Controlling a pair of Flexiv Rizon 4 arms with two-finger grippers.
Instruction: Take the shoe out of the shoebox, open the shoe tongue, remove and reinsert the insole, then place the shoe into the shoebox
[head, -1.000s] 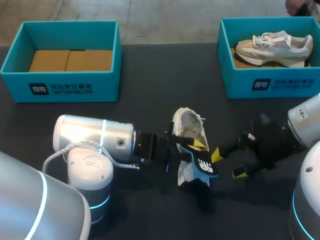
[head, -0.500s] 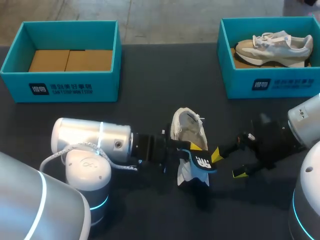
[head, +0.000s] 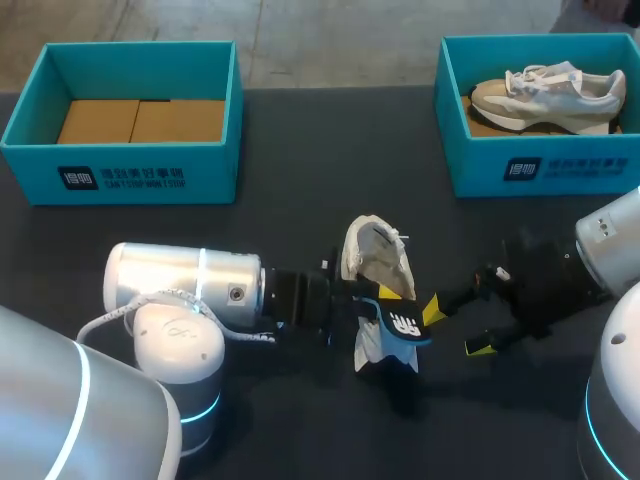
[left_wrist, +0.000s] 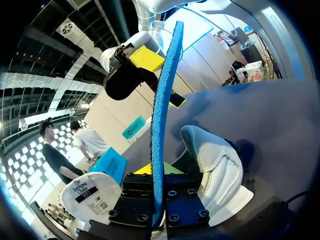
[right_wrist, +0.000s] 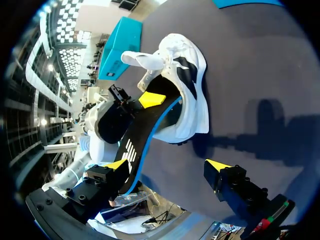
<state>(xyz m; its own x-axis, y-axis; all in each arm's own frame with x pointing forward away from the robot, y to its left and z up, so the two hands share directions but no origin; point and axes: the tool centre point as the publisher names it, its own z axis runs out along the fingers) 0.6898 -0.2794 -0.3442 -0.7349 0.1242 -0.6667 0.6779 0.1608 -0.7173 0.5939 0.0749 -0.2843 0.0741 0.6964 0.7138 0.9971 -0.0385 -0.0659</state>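
A white and beige shoe (head: 375, 262) lies on the dark table near the middle, its opening (right_wrist: 172, 82) facing up. My left gripper (head: 385, 303) is shut on the insole (head: 402, 328), black on top with a blue underside, which sticks out past the shoe's heel. The left wrist view shows the insole (left_wrist: 161, 115) edge-on between my left gripper's (left_wrist: 159, 200) fingers, the shoe (left_wrist: 215, 165) beside it. My right gripper (head: 457, 329) stands open just right of the insole, holding nothing. In its wrist view, the right gripper (right_wrist: 167, 167) faces the insole (right_wrist: 136, 146).
A teal shoebox (head: 120, 170) with a cardboard floor stands at the back left. A second teal shoebox (head: 545, 165) at the back right holds another pale shoe (head: 550, 88). My left arm's silver body (head: 180, 290) lies low over the table's front left.
My left gripper's fingers have closed tighter on the insole, and the insole has shifted slightly left. The right arm and the shoe have stayed put.
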